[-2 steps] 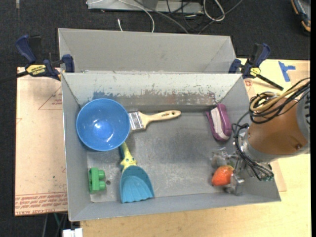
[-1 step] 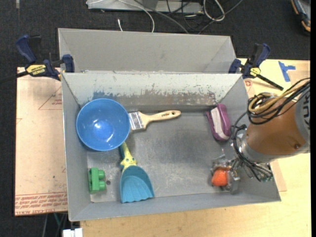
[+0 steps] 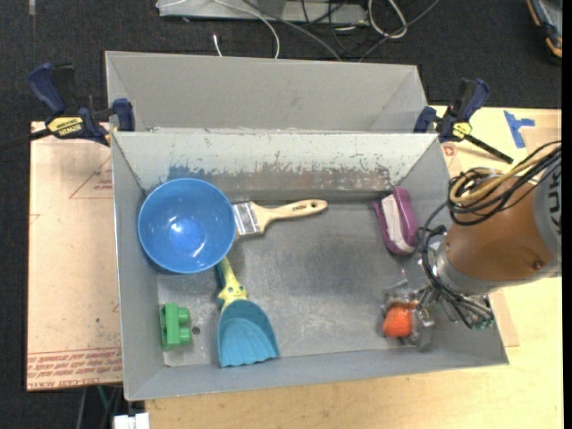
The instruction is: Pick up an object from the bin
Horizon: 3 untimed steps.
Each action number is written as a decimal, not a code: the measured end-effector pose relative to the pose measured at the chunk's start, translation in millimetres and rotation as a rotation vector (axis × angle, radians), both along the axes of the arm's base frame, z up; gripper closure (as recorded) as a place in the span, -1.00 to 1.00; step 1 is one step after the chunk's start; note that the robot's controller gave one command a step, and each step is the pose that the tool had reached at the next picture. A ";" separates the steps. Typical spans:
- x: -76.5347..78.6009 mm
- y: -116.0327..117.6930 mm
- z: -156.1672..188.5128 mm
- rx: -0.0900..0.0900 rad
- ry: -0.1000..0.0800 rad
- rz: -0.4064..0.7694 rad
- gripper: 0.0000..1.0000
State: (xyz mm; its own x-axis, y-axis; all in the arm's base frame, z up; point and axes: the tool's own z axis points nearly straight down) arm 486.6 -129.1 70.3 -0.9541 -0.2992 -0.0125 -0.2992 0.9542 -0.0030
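My gripper point(image 3: 407, 315) is low in the bin's front right corner, under the orange cover of the wrist. A small orange object point(image 3: 397, 323) lies right at its fingers, which stand on either side of it. A purple and white brush point(image 3: 397, 221) lies against the right wall, a little behind the gripper.
A blue bowl point(image 3: 186, 225) sits at the left, with a wooden-handled paintbrush point(image 3: 277, 213) beside it. A blue scoop with a yellow handle point(image 3: 239, 325) and a green block point(image 3: 175, 324) lie near the front left. The arm comes in over the right wall.
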 end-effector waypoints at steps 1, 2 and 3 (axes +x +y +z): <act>-3.5 1.5 16.6 0.004 0.013 0.001 1.00; -1.7 1.2 55.9 0.003 0.008 -0.001 1.00; -0.1 0.7 86.6 0.001 0.001 -0.002 1.00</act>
